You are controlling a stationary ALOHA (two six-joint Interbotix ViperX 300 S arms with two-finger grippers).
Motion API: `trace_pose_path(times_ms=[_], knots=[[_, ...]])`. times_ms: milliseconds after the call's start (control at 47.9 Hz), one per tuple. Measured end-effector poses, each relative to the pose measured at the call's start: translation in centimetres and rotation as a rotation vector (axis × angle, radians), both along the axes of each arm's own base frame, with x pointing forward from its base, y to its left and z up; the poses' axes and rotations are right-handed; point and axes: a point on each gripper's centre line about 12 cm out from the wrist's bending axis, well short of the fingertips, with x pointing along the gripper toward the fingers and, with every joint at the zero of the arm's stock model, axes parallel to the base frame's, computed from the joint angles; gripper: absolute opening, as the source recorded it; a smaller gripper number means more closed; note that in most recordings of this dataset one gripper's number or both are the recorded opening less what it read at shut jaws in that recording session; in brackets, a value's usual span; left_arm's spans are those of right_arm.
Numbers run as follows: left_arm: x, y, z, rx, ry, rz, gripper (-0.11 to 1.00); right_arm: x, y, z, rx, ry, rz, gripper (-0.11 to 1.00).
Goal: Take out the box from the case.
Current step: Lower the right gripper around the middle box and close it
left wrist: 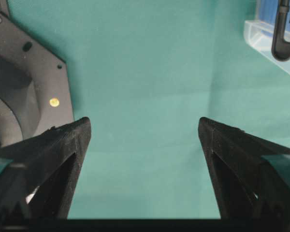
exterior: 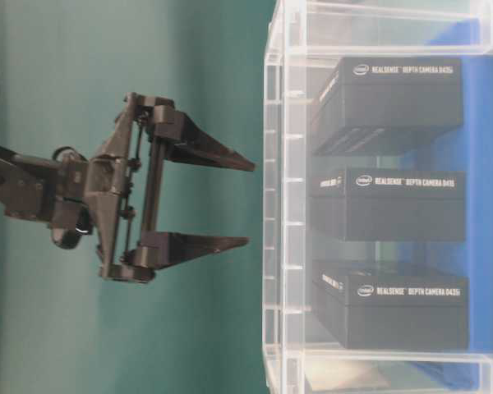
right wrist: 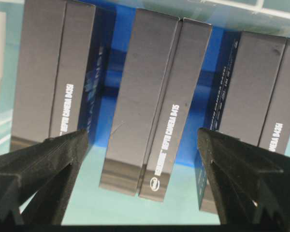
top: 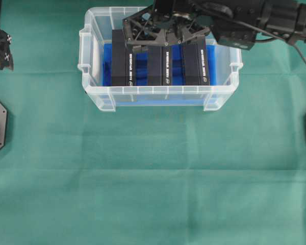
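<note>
Three black boxes (top: 159,65) printed "RealSense Depth Camera", clear case (top: 94,92)

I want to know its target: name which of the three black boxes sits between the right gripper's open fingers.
The middle box: the right gripper straddles it, while its neighbours lie outside the fingers.

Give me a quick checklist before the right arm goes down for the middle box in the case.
1. Right gripper open wide: ok.
2. Middle box lined up between the fingers: ok.
3. Gaps beside it toward the left box and right box: ok, blue lining shows.
4. Fingers clear of the case rim: cannot tell.
5. Left gripper out of the way, open over the cloth: ok.
</note>
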Motion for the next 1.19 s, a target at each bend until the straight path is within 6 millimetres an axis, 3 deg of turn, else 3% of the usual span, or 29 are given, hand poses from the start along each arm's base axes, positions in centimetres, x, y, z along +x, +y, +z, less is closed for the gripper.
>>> trace_pose_path(times_ms=[1191], knots=[[-0.2, -0.2, -0.2, -0.008, 0.018, -0.004, 0.86, 0.9, -0.6, -6.2, 0.036, 0.040, 0.005, 0.95]])
